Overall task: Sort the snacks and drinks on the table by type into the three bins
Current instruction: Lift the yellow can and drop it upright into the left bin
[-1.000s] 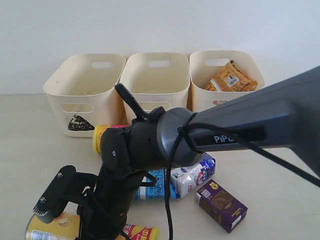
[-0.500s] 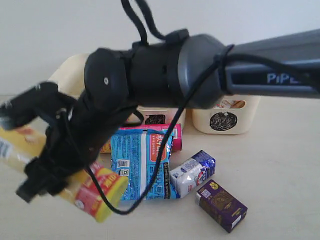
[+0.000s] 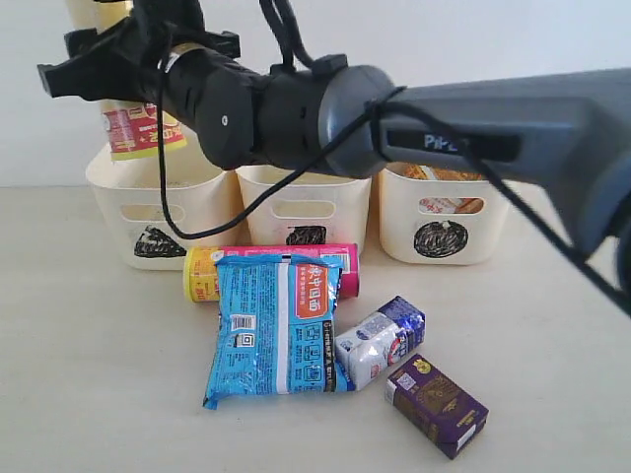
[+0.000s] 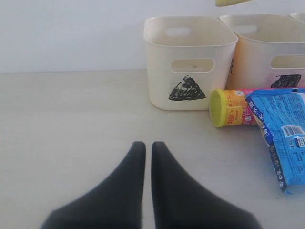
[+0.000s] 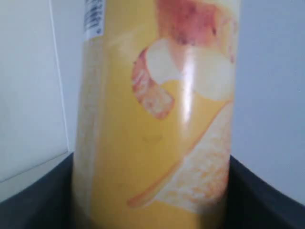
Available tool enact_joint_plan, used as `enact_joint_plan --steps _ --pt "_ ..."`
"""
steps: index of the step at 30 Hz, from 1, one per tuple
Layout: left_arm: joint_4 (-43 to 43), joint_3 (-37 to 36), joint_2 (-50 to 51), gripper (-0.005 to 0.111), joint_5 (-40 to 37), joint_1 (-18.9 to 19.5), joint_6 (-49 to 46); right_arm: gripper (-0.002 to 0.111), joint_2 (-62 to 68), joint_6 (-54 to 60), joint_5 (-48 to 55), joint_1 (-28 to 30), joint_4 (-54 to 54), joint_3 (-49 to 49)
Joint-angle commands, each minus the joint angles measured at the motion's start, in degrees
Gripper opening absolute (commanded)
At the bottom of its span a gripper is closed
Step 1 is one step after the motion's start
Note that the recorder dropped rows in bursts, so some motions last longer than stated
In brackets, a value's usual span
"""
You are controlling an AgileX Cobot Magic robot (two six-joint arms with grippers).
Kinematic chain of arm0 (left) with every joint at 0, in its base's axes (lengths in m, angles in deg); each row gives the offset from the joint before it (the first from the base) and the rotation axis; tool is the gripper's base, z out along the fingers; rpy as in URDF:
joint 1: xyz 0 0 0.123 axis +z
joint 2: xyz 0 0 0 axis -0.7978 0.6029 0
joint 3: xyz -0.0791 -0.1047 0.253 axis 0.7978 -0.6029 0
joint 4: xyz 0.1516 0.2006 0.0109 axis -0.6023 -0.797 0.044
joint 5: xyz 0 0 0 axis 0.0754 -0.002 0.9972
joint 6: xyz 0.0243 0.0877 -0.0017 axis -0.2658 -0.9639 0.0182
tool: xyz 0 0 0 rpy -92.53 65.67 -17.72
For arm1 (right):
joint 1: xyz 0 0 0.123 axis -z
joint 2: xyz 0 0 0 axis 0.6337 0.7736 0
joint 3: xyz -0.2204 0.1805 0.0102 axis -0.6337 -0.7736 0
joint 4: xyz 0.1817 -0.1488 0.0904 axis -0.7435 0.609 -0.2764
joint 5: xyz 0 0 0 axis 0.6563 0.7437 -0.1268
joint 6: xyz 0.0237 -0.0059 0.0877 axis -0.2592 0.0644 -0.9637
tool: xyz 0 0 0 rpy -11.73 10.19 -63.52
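Note:
My right gripper (image 3: 138,47) is shut on the yellow canister with the red label (image 3: 138,128), holding it upright high over the triangle bin (image 3: 110,187). The right wrist view is filled by this canister (image 5: 157,119) between dark jaws. The pink canister (image 3: 335,258) lies in front of the square bin (image 3: 350,202), with the blue bag (image 3: 276,325) leaning on it. The white and blue carton (image 3: 380,340) and the purple carton (image 3: 436,404) lie to its right. The orange bag (image 3: 439,173) sits in the circle bin (image 3: 493,222). My left gripper (image 4: 148,149) is shut and holds nothing.
The right arm's thick grey link (image 3: 513,108) spans the exterior view from the right edge across the bin tops. A pale wall stands behind the bins. In the left wrist view the triangle bin (image 4: 190,43) and pink canister (image 4: 233,107) lie ahead on the beige table (image 4: 71,119).
The right arm has lifted the yellow canister from the table's front left, swung it up and back, and turned it upright above the triangle bin. The blue bag is now uncovered.

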Motion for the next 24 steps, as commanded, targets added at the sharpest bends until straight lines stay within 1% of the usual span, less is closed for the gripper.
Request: enact_joint_plan --steps 1,4,8,12,18,19,21,22,23,24 --pt "0.1 0.1 -0.2 0.004 0.3 0.2 0.4 0.0 8.3 -3.0 -1.5 2.7 -0.3 12.2" --pt "0.1 0.1 -0.2 0.004 0.3 0.2 0.4 0.0 14.2 -4.7 -1.3 3.8 -0.3 19.8" --pt "0.1 0.1 -0.2 0.004 0.3 0.2 0.4 0.0 20.1 -6.0 -0.8 5.0 -0.5 26.8" --pt "0.1 0.1 -0.2 0.004 0.3 0.2 0.4 0.0 24.3 -7.5 -0.3 5.8 -0.5 30.8" --pt "0.1 0.1 -0.2 0.004 0.3 0.2 0.4 0.001 27.3 -7.5 -0.3 6.5 -0.5 32.4" --pt "0.1 0.1 -0.2 0.004 0.3 0.2 0.4 0.004 27.6 -7.5 -0.3 6.6 -0.5 32.4" --pt "0.1 0.1 -0.2 0.004 0.3 0.2 0.4 0.017 28.0 -7.6 -0.3 6.7 -0.5 32.4" --pt "0.1 0.1 -0.2 0.004 0.3 0.2 0.4 0.029 28.0 -7.6 -0.3 6.7 -0.5 32.5" --pt "0.1 0.1 -0.2 0.004 0.3 0.2 0.4 0.046 28.1 -7.6 0.2 6.7 -0.5 32.5" --pt "0.1 0.1 -0.2 0.004 0.3 0.2 0.4 0.057 28.1 -7.6 0.4 6.7 -0.5 32.5"
